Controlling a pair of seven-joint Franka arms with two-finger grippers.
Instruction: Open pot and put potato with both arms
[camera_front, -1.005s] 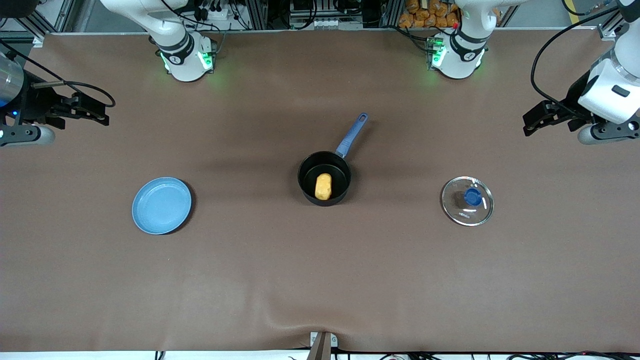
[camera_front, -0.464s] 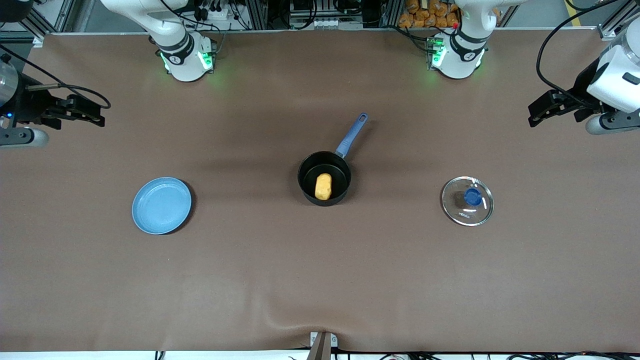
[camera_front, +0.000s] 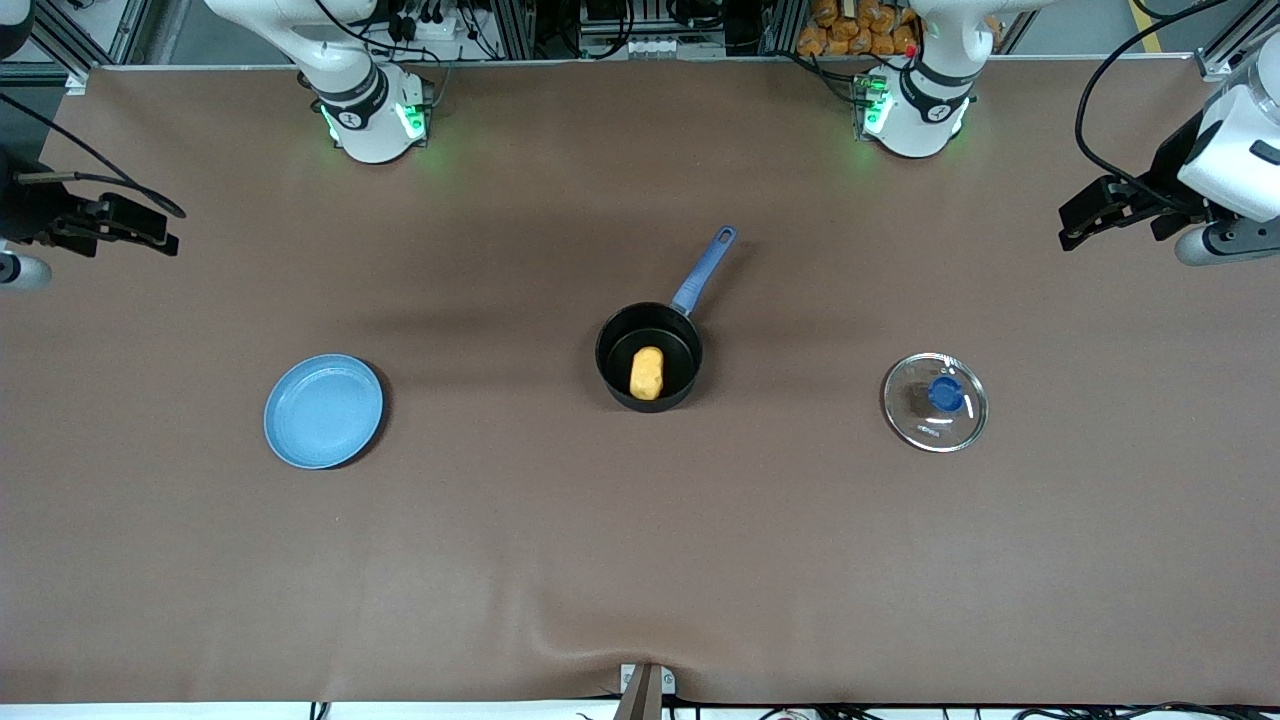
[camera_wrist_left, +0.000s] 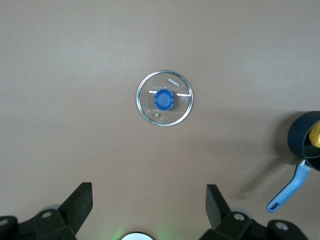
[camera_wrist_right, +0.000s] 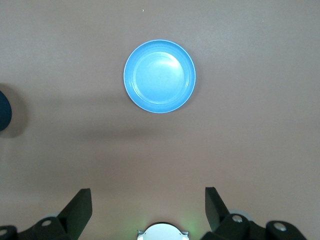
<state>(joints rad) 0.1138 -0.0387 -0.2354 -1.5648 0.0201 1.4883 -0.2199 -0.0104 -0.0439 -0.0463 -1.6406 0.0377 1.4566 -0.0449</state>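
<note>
The left gripper hangs in the air over the left arm's end of the table, its jaws spread wide with nothing between them; in the left wrist view the two black fingers stand far apart over bare brown cloth. Out from those jaws, well apart from them, the glass lid lies flat on the table with its blue knob up, and it is nearer to the front camera than the spot under the gripper.

The right gripper hangs over the right arm's end of the table, jaws likewise wide apart and holding nothing. Well out from it, nearer the front camera, the light-blue plate lies on the cloth.

Between the two grippers, near the table's middle and far from both, the pot stands uncovered. Its blue handle points away from the front camera, slanting toward the left arm's base. The potato lies in the pot, resting on its black bottom.
</note>
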